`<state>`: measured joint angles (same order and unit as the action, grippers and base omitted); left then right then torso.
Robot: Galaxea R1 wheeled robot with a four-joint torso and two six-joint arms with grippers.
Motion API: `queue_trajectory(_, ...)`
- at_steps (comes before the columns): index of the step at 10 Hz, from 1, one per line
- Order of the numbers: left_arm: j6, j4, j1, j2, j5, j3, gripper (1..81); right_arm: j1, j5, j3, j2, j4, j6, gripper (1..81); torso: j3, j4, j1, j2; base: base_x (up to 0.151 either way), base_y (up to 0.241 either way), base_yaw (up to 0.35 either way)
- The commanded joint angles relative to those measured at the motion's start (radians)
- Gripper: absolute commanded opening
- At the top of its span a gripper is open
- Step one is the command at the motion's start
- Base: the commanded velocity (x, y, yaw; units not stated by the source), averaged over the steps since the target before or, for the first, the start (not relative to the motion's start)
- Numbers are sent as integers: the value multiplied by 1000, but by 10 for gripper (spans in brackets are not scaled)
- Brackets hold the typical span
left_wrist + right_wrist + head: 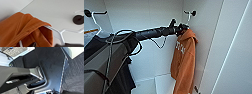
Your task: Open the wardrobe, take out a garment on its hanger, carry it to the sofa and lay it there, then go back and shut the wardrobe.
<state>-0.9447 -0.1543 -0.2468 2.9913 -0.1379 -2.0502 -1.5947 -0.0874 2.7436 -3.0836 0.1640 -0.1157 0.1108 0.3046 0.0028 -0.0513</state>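
Observation:
The wardrobe [146, 17] stands open, and I look into its white inside. The garment [184, 62], an orange hoodie with white lettering, hangs at the right side on its white hanger [189, 16], whose hook sits over a black peg [193, 12]. My left arm reaches across from the left, with my left gripper [182, 27] at the hoodie's hood, right by the hanger's neck. The left wrist view shows the hanger [60, 33] close up with the hoodie [18, 28] draped over it, under the peg [78, 19]. My right gripper [42, 92] hangs low beside my dark base.
A black T-shirt [121, 75] on another white hanger [95, 21] hangs at the left, behind my arm and its cables. The open wardrobe door [234, 50] stands at the right. Grey carpet [75, 74] lies beside my base [52, 65].

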Motion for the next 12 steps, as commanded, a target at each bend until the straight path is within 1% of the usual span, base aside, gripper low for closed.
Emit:
queue_trajectory(1, 0, 4, -226, -4, 4, -7, 811, 29, 58, -6, -5, 12, -1, 811, 0, 0, 0, 0, 0, 0, 0)
queue_trajectory(2, 0, 4, -235, -4, 4, -5, 811, 29, 58, -6, -6, 12, -2, 811, 0, 64, 0, 0, 0, 0, 0)
queue_trajectory(3, 0, 4, -243, -6, 4, -1, 811, 28, 58, -6, -8, 11, -2, 811, 0, 9, 0, 0, 0, 0, 0)
queue_trajectory(5, 0, 4, -252, -3, 6, 8, 811, 26, 58, -6, -8, 11, -2, 811, 0, 48, 0, 0, 0, 0, 0)
queue_trajectory(6, 0, 4, -253, 3, 6, 8, 811, 28, 58, -6, -8, 11, -2, 811, 0, 59, 0, 0, 0, 0, 0)
queue_trajectory(9, 0, 9, -265, 3, 66, 42, 811, 21, 58, -3, -8, 9, -2, 811, 0, 59, 0, 0, 0, 0, 0)
queue_trajectory(10, 0, 9, -277, -14, 124, 74, 811, 20, 58, -4, -8, 11, -2, 811, 0, 59, 0, 0, 0, 0, 0)
queue_trajectory(12, 0, 9, -291, -29, 159, 126, 811, 20, 58, -6, -8, 9, -2, 811, 0, 59, 0, 0, 0, 0, 0)
